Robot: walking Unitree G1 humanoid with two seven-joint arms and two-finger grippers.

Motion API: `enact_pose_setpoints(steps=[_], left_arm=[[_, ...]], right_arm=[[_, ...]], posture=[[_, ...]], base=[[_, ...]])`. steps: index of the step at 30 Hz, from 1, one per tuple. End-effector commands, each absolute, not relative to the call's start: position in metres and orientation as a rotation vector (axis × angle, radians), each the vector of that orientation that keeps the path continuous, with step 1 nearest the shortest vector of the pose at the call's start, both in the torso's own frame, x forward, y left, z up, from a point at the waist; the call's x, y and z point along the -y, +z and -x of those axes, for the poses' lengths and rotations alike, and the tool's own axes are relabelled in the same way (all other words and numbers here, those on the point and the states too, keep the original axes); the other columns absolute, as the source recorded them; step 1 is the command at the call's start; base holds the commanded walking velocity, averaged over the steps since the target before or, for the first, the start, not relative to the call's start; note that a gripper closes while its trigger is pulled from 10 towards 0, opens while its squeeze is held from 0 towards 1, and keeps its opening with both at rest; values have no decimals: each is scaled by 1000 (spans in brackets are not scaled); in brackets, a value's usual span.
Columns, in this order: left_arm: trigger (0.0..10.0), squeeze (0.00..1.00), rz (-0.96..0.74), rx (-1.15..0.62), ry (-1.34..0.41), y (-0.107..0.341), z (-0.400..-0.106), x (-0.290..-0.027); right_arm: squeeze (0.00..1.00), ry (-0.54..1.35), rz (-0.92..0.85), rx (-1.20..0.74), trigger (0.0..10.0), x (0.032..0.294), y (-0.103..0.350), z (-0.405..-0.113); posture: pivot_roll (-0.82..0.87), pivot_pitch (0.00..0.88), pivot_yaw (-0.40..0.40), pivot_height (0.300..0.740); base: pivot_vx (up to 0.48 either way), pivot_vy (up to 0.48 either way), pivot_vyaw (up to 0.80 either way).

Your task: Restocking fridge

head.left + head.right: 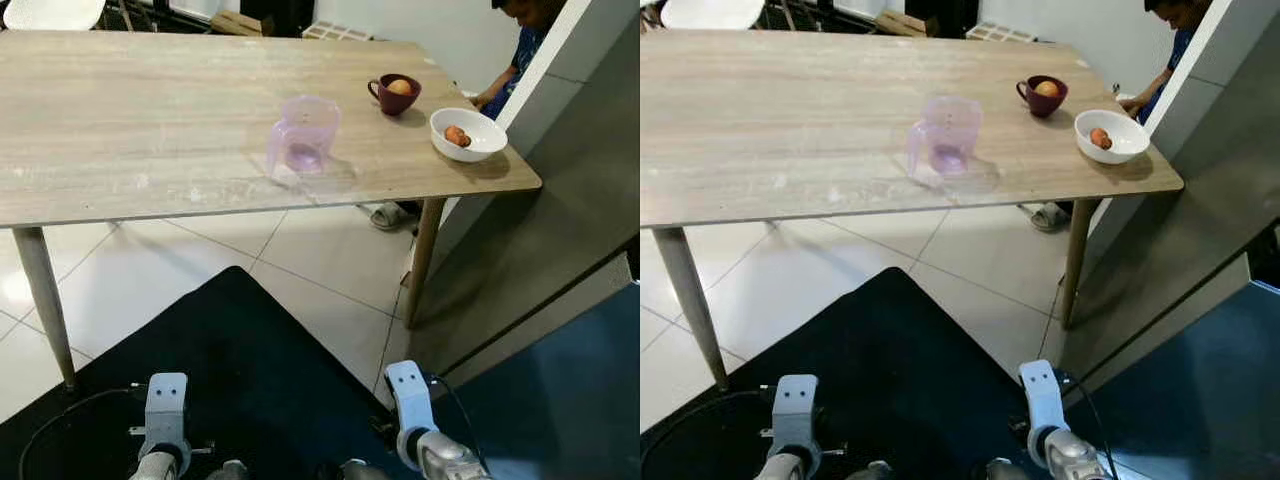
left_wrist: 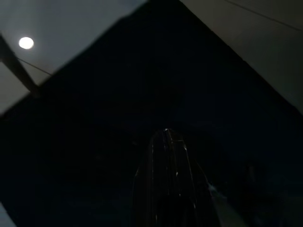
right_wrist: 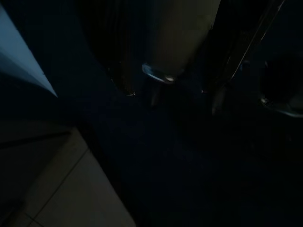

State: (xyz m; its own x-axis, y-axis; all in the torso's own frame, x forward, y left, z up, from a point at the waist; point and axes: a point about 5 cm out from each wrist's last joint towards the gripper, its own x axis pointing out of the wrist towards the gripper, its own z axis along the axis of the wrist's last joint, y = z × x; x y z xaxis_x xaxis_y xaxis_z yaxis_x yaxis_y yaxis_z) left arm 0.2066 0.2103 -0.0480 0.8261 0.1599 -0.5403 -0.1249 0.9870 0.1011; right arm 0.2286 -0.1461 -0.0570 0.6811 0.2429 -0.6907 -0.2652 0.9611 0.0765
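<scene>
Eggs sat on the pale wooden desk (image 1: 150,120): one in a maroon cup (image 1: 395,94), two in a white bowl (image 1: 468,134), near a clear lilac plastic jug (image 1: 303,135). Both arms were moving; I could not tell either tool's opening.

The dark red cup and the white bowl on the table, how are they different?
The dark red cup has a handle and is deep; the white bowl is wider, shallower, without handle. The cup stands farther from the table corner; the bowl sits near it. The cup holds one orange-brown round item, the bowl two.
</scene>
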Motion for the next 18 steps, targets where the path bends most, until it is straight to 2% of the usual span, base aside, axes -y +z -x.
enact_pose_setpoints(steps=[1, 11, 18], left_arm=[[10000, 0, -76, -591, 155, -52, -202, -210], [10000, 0, 2, -538, 168, -45, -214, -214], [10000, 0, 15, -538, 174, -47, -212, -213]], right_arm=[[0, 261, 22, -776, 10000, 148, -59, -227], [0, 295, 0, -728, 10000, 134, -51, -238], [0, 308, 14, -728, 10000, 132, -51, -239]], posture=[[-27, 88, -61, 707], [-15, 44, -59, 707], [-19, 28, -62, 707]], base=[[0, 0, 0], [0, 0, 0], [317, 0, 0]])
